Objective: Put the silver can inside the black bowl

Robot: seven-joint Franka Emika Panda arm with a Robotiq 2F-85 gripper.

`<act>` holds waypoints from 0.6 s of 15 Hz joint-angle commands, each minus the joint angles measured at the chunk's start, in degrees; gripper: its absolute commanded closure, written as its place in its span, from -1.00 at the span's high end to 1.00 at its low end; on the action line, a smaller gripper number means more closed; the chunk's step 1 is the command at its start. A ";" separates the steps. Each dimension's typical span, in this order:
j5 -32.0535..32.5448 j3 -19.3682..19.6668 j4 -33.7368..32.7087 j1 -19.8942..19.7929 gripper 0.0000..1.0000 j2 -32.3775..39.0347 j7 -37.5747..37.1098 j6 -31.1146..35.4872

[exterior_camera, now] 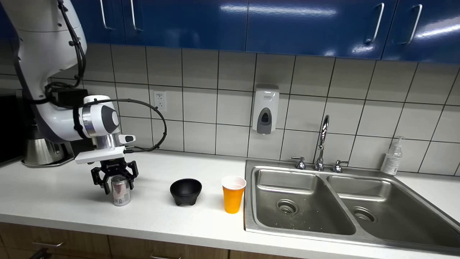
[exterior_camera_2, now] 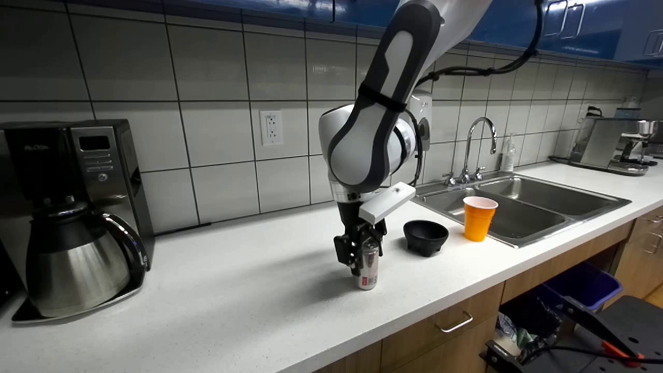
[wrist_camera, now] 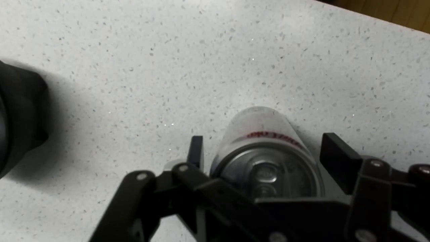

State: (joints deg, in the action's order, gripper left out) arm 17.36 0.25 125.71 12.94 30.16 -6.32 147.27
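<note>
the hand (wrist_camera: 263, 153), spread apart, straddles the silver can (exterior_camera: 121, 194), upright on the surface (exterior_camera: 154, 210); best to centre it, close evenly, then lift straight up, higher than the black bowl (exterior_camera: 185, 198), before travelling across.

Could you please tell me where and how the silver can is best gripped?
The silver can is probably best pinched across its upper side wall, from above: it stands upright, a round cylinder, and the open end effector straddles it, fingers at opposite sides.

White glare on blue cabinets (exterior_camera: 273, 28)
</note>
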 commanded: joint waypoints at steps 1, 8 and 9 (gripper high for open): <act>1.73 1.18 -0.28 0.82 0.16 0.30 -0.73 1.25; 0.39 1.29 2.09 -0.13 -0.18 -4.15 -0.70 0.05; 0.50 1.57 2.57 -0.10 -0.18 -4.99 -0.92 -0.02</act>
State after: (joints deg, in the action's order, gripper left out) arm 17.57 1.16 125.69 12.97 29.85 -6.43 148.03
